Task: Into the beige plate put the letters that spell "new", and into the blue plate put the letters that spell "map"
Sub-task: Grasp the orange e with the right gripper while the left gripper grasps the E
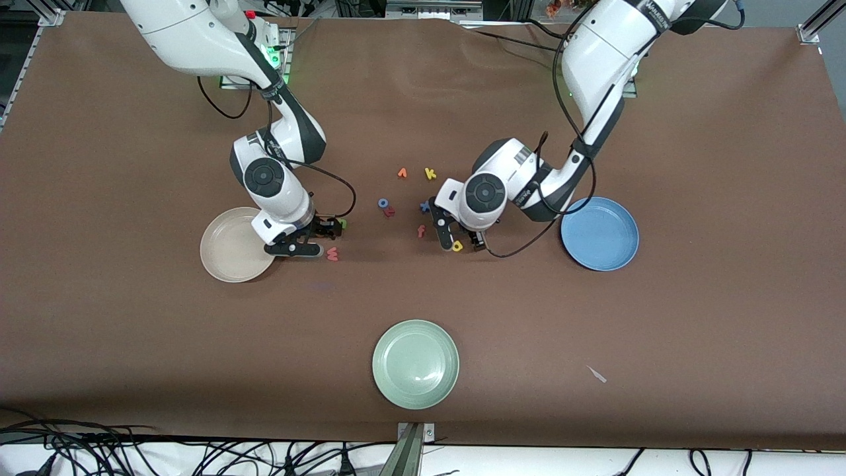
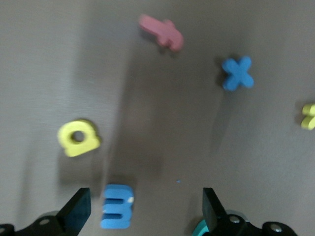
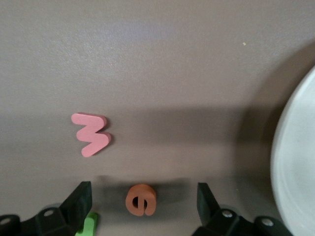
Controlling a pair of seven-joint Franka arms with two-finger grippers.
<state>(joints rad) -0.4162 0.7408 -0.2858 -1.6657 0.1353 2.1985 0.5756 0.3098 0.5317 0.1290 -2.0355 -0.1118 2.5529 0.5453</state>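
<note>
My right gripper (image 1: 317, 239) hangs low beside the beige plate (image 1: 228, 254), open. The orange e (image 3: 141, 200) lies between its fingers (image 3: 81, 196), touching neither. The pink w (image 3: 91, 133) (image 1: 332, 254) lies close by, and the green n (image 3: 88, 225) peeks out by one finger. My left gripper (image 1: 458, 238) is open over the letter cluster at mid-table. The blue m (image 2: 116, 206) lies between its fingers, closer to one. The yellow a (image 2: 78, 137) (image 1: 457, 246) sits just outside them. The teal p (image 2: 201, 229) is mostly hidden by a finger. The blue plate (image 1: 599, 233) lies toward the left arm's end.
A red f (image 2: 162, 33), a blue x (image 2: 237, 73) and a yellow letter (image 2: 309, 116) lie near the left gripper. Blue o (image 1: 383, 203), orange v (image 1: 402, 173) and yellow k (image 1: 430, 174) lie farther back. A pale green plate (image 1: 415, 363) sits near the front edge.
</note>
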